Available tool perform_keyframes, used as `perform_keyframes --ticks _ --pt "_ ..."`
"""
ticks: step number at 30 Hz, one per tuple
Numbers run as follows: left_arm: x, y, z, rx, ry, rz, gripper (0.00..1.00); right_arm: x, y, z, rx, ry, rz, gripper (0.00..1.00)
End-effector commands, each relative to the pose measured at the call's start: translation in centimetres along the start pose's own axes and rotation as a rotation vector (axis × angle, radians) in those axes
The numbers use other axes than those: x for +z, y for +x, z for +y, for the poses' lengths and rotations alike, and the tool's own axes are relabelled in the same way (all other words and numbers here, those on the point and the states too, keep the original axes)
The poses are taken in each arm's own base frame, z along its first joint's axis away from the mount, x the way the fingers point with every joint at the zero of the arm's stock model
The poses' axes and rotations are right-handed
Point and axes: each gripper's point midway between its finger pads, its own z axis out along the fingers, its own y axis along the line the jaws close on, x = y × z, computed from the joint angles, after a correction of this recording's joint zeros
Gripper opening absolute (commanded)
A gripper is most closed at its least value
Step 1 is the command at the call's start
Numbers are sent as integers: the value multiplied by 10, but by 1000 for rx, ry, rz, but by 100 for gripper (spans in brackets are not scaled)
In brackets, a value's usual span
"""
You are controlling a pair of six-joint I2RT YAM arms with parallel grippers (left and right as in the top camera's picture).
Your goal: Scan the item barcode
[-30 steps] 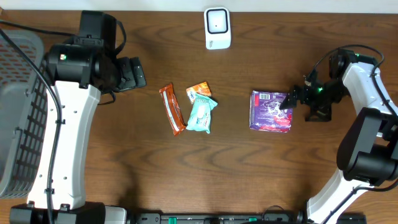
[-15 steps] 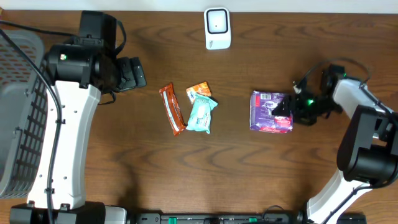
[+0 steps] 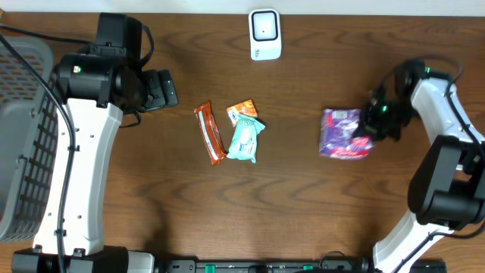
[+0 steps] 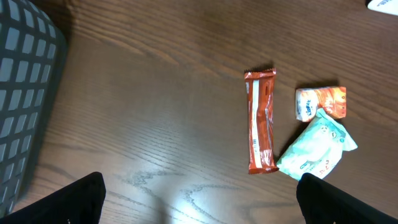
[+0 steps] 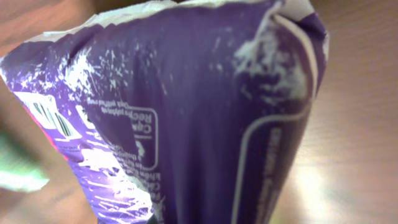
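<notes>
Right fingers [image 3: 373, 121] clamped on right edge of purple packet [image 3: 345, 133], right side of tabletop [image 3: 303, 205], tilted, well apart from white scanner [image 3: 264, 34] at far edge. Left fingers [image 3: 164, 89] wide apart, holding nothing, near orange bar [image 3: 210, 133].
</notes>
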Motion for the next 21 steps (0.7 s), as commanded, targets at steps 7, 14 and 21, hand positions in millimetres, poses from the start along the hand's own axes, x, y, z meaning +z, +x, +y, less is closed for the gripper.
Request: perform_keyframes --ticks 7,14,21 --pt "3 1 2 -11 -7 11 98 -87 5 -51 284 839 -441 1" --pt "3 1 1 -11 -7 12 98 -24 10 -25 166 837 -402 3" --pt "3 1 1 -11 -7 12 98 27 19 33 35 698 -359 13"
